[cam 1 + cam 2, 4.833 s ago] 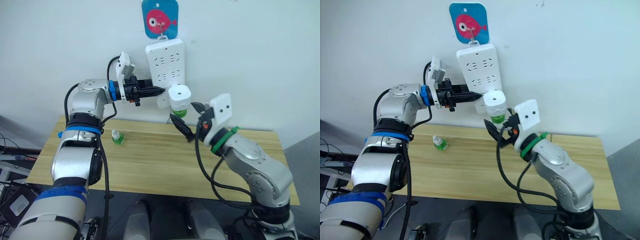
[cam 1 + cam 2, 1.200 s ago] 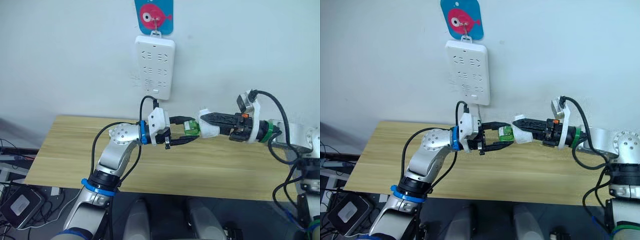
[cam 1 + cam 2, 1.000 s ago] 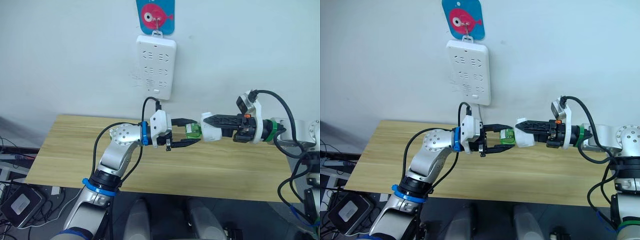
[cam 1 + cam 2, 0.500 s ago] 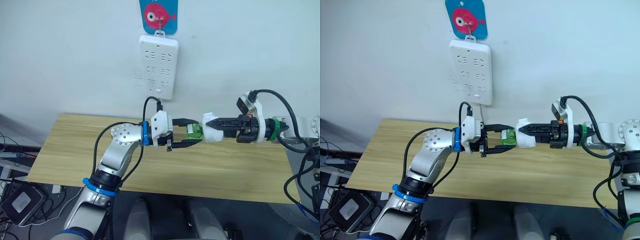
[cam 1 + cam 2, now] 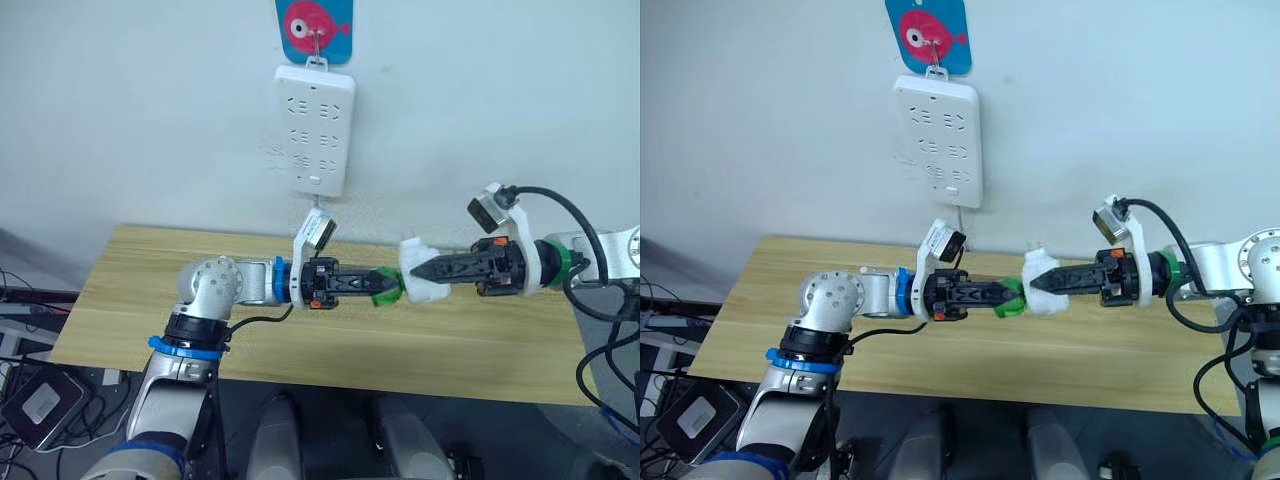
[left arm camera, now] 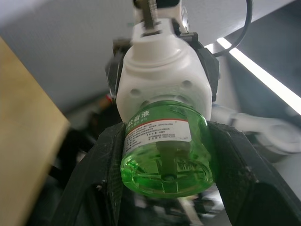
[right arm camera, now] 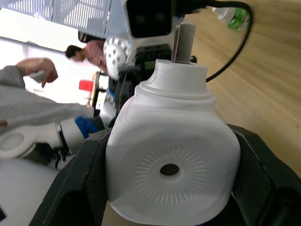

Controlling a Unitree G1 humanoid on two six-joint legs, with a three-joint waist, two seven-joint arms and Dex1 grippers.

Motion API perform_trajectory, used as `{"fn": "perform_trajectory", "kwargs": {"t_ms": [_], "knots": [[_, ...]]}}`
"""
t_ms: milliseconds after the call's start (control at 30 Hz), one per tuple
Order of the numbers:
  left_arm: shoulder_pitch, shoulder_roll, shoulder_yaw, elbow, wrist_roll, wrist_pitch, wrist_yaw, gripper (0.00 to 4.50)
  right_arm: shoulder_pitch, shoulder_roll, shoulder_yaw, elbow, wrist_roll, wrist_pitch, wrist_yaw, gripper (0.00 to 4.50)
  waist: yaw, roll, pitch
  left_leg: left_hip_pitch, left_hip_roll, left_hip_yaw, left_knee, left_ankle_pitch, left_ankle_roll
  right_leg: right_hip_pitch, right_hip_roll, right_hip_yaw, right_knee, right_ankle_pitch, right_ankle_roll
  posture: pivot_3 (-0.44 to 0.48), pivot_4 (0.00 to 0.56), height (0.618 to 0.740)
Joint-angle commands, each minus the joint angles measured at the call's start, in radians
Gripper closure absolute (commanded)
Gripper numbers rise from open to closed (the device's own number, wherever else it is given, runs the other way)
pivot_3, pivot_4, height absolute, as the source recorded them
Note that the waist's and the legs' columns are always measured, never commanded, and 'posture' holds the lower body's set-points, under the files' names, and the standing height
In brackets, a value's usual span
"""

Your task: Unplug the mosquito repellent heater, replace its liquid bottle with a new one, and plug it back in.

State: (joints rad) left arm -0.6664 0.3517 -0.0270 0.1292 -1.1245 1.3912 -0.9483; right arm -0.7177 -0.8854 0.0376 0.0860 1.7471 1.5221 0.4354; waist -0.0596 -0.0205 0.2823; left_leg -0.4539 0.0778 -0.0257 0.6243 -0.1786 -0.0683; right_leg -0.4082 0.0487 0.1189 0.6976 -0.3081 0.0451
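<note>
Bright even indoor light, soft shadows, blurred wrist-view backgrounds, window glare

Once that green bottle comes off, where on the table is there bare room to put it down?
The wooden table is bare near its left end beyond the left gripper, and along its front edge. The middle is crowded: both grippers meet there on the green bottle and the heater.

You face a plain white wall (image 5: 140,90) with a white power strip (image 5: 318,128) hanging from a blue fish-print hook plate (image 5: 318,28). Below it runs a light wooden bench (image 5: 120,300) against the wall. At your left, cables and a dark box (image 5: 28,402) lie on the floor.
</note>
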Motion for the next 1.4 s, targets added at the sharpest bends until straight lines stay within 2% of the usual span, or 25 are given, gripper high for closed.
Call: {"fn": "perform_trajectory", "kwargs": {"t_ms": [33, 167, 233, 300, 400, 500, 600, 700, 833, 1033, 1400], "knots": [[-0.001, 0.025, 0.082, 0.011, -0.042, 0.044, 0.013, 1.90, 0.008, -0.009, -0.021, -0.022, -0.009, 0.027, 0.065, 1.46, 0.004, 0.000, 0.001, 0.000, 0.000, 0.000, 0.000, 0.000, 0.000, 0.000, 0.000, 0.000, 0.000, 0.000, 0.000, -0.016, 0.281, 0.740], [-0.016, 0.005, 0.143, 0.021, -0.040, 0.033, 0.067, 0.66, 0.018, -0.005, -0.033, -0.005, -0.010, 0.019, 0.069, 1.46, 0.009, -0.001, 0.002, 0.000, 0.000, 0.000, 0.000, 0.000, 0.000, 0.000, 0.000, 0.000, 0.000, 0.000, 0.000, -0.019, 0.277, 0.740], [-0.017, 0.025, 0.171, -0.011, -0.030, 0.011, 0.075, 0.01, 0.018, -0.008, -0.043, 0.034, 0.008, 0.010, 0.052, 1.46, 0.009, -0.001, 0.002, 0.000, 0.000, 0.000, 0.001, 0.000, 0.000, 0.000, -0.001, 0.000, 0.000, 0.000, 0.000, -0.018, 0.276, 0.740], [0.001, 0.068, 0.165, -0.086, 0.012, -0.049, 0.054, 0.01, 0.014, -0.012, -0.053, 0.080, 0.025, 0.001, 0.035, 1.46, 0.009, -0.003, 0.003, 0.000, 0.000, 0.001, 0.001, 0.000, 0.000, 0.000, -0.001, 0.000, 0.000, 0.000, 0.000, -0.017, 0.275, 0.740], [0.124, 0.175, 0.041, -0.307, 0.306, -0.483, -0.078, 0.01, 0.010, -0.010, -0.077, 0.173, 0.050, -0.019, -0.010, 1.46, 0.005, -0.003, 0.003, 0.000, 0.000, 0.003, 0.000, 0.000, -0.001, 0.000, -0.001, 0.002, -0.001, 0.001, -0.001, -0.010, 0.273, 0.740], [0.217, 0.196, -0.039, -0.370, 0.571, -0.946, -0.155, 0.01, -0.002, -0.002, -0.094, 0.249, 0.062, -0.025, -0.047, 1.46, 0.014, -0.003, 0.003, 0.001, 0.000, 0.004, -0.001, 0.000, -0.001, 0.000, -0.001, 0.003, -0.001, 0.003, -0.005, -0.004, 0.272, 0.740], [0.243, 0.165, -0.090, -0.294, 0.832, -1.442, -0.133, 0.01, -0.011, 0.002, -0.105, 0.281, 0.051, -0.014, -0.061, 1.46, 0.029, -0.003, 0.003, 0.001, 0.000, 0.005, -0.001, 0.000, -0.001, 0.000, -0.002, 0.003, -0.002, 0.003, -0.005, -0.002, 0.269, 0.740], [0.225, 0.125, -0.109, -0.163, 0.991, -1.801, -0.072, 0.01, -0.014, 0.009, -0.104, 0.280, 0.060, -0.005, -0.073, 1.46, 0.035, -0.003, 0.003, 0.000, 0.000, 0.006, 0.000, 0.000, -0.001, 0.000, -0.002, 0.005, -0.004, 0.003, -0.005, 0.001, 0.264, 0.740], [0.178, 0.086, -0.139, -0.030, 1.121, -2.124, -0.001, 0.01, -0.014, 0.016, -0.096, 0.267, 0.093, -0.001, -0.091, 1.46, 0.035, -0.003, 0.003, -0.002, -0.001, 0.008, 0.001, 0.000, 0.000, 0.000, -0.003, 0.007, -0.008, 0.005, -0.002, 0.003, 0.260, 0.740], [0.106, 0.049, -0.161, 0.119, 1.243, -2.325, 0.126, 0.01, -0.013, 0.021, -0.075, 0.245, 0.147, -0.003, -0.116, 1.46, 0.033, -0.003, 0.003, -0.003, -0.001, 0.007, 0.001, 0.000, 0.000, 0.000, -0.003, 0.006, -0.008, 0.006, -0.001, 0.002, 0.257, 0.740], [0.037, 0.053, -0.211, 0.229, 1.306, -2.417, 0.233, 0.01, -0.005, 0.017, -0.030, 0.205, 0.225, -0.036, -0.155, 1.46, 0.031, -0.003, 0.003, -0.003, -0.002, 0.004, 0.003, 0.000, 0.000, 0.000, -0.003, 0.004, -0.003, 0.006, -0.001, -0.001, 0.255, 0.740]]}}
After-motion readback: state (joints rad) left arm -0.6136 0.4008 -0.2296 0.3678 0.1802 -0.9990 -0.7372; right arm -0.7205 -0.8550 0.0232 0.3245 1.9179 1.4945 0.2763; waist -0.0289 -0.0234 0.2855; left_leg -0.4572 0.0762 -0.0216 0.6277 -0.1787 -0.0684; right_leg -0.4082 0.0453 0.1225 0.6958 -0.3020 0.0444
